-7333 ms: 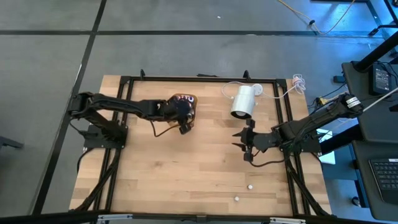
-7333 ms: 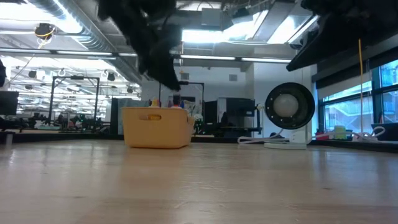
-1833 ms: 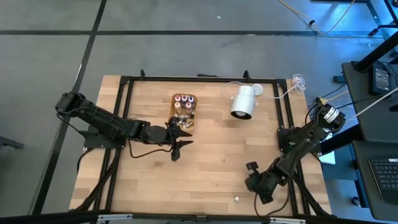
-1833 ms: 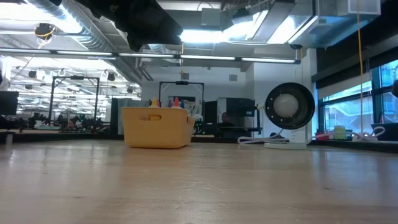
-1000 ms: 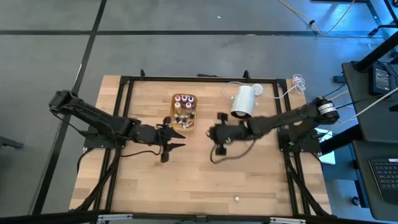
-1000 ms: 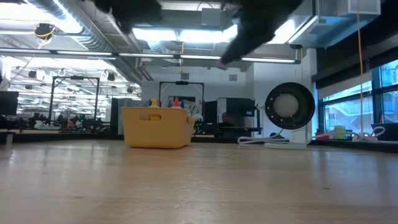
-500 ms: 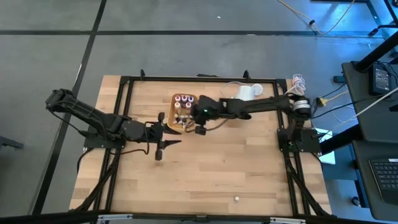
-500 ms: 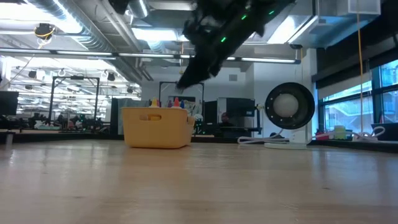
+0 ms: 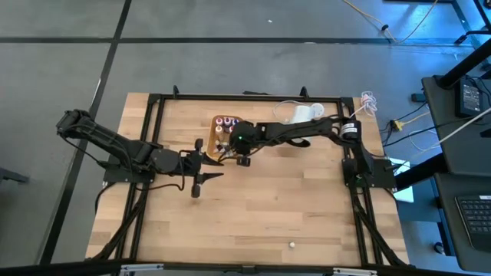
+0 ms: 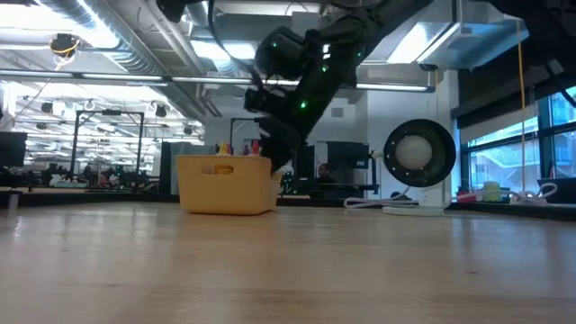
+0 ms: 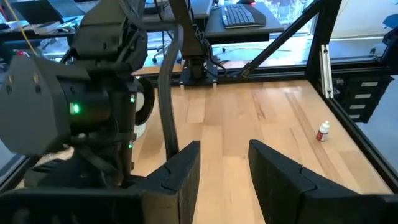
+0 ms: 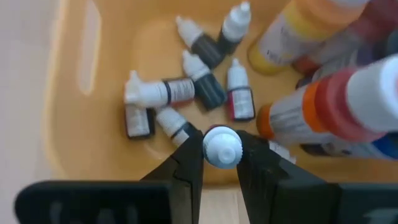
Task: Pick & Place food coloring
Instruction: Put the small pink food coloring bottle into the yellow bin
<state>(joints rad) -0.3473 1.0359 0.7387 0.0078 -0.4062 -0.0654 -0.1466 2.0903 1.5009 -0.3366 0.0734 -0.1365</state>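
- High view: the right gripper (image 9: 232,147) sits at the centre of the frame, over the lower edge of the orange tray (image 9: 215,123). The left gripper (image 9: 201,165) waits just left of and below it, over bare table (image 9: 268,207). One stray bottle (image 9: 291,244) lies near the lower edge of the frame, well apart from the tray. A white cylinder (image 9: 305,113) lies to the right of the tray.
- Low view: the right arm hangs at upper centre, and its gripper comes down just behind the tray's right end; bottle tops show above the tray rim at centre left.
- Left wrist view: the left gripper's fingers (image 11: 281,176) stand apart with nothing between them; the stray bottle stands at the right of the frame.
- Right wrist view: the right gripper is clamped on one small white-capped bottle (image 12: 222,147) at lower centre, directly above the tray floor. Several small bottles (image 12: 204,87) lie loose in the centre, and taller bottles (image 12: 323,99) crowd the right side.
- The step in hand appears to be the drop into the tray. To do it well, release over the bare floor at the left of the right wrist frame, low enough that the bottle will not bounce out, and stay clear of the tall bottles.
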